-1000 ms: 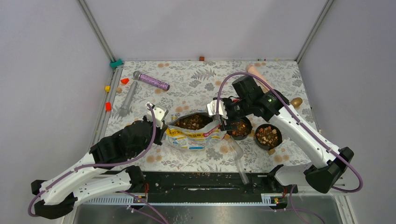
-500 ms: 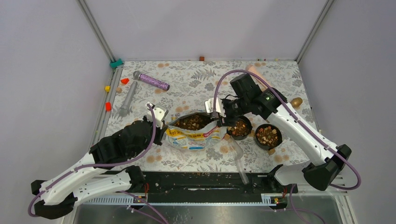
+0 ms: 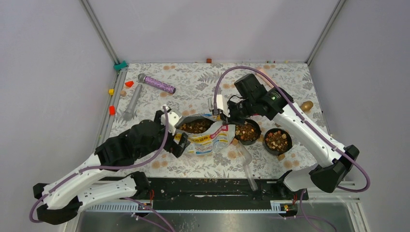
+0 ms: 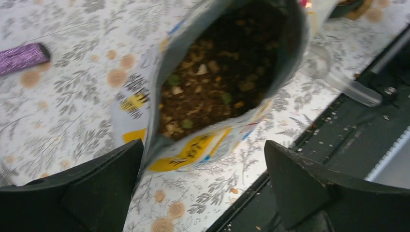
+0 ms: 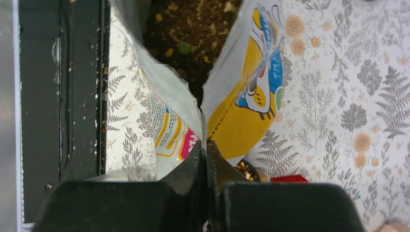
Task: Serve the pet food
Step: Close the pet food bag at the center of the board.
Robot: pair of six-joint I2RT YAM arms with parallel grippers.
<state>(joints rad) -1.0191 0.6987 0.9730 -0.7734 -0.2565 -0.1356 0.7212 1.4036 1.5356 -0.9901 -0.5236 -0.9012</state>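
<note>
The yellow-white-pink bag (image 3: pixel 209 140) lies open on the patterned table, with pet food (image 3: pixel 196 126) showing in its mouth. My right gripper (image 3: pixel 225 118) is shut on the bag's right rim; in the right wrist view the gripper (image 5: pixel 206 145) pinches the torn edge of the bag (image 5: pixel 244 106) below the kibble (image 5: pixel 186 34). My left gripper (image 3: pixel 178 130) stands wide open at the bag's left end. In the left wrist view this gripper (image 4: pixel 203 186) straddles the bag's lower edge (image 4: pixel 193 150) without clamping it. Two black bowls (image 3: pixel 247 131) (image 3: pixel 277 140) hold kibble.
A clear scoop (image 3: pixel 246 166) lies by the near rail, right of the bag. A purple stick (image 3: pixel 157 84) and a grey one (image 3: pixel 132 101) lie at the back left. Small coloured blocks (image 3: pixel 111 110) sit along the left edge. A red piece (image 5: pixel 289 179) lies by the bowl.
My left gripper has opened, let go of the bag's left end and shifted right. My right gripper shut on the bag's right rim.
</note>
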